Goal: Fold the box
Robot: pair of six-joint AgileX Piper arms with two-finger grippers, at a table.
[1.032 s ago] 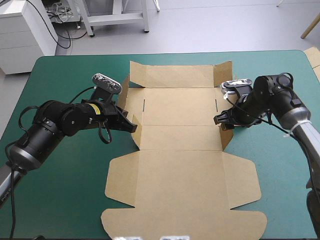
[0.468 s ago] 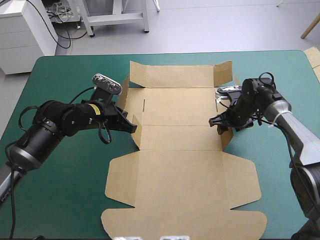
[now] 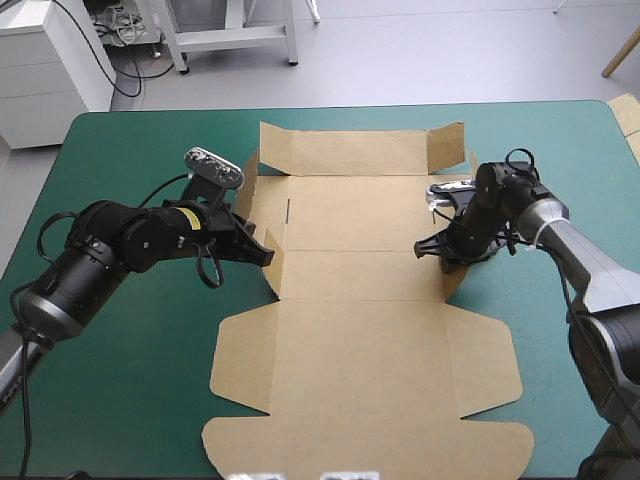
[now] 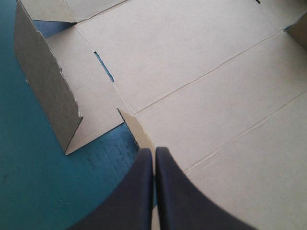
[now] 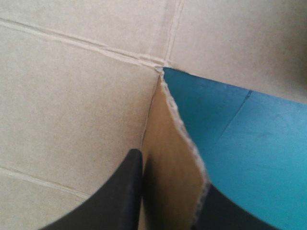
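1. The left arm [image 3: 110,245] is black, built of rounded, drum-like joints, with a small yellow label [image 3: 187,219] near its wrist.
2. The right arm [image 3: 590,265] has a black wrist and a silver-grey forearm link.
3. The left tool [image 4: 154,152] and the right tool [image 3: 428,246] each have two broad, black, fin-shaped fingers.

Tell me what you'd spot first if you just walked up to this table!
A big brown cardboard box sheet, cut with flaps, lies mostly flat in the middle of the teal-green table cover. At its sides, the left arm's black fingers hover shut and empty, and the right arm's black fingers are closing around a small upright flap.
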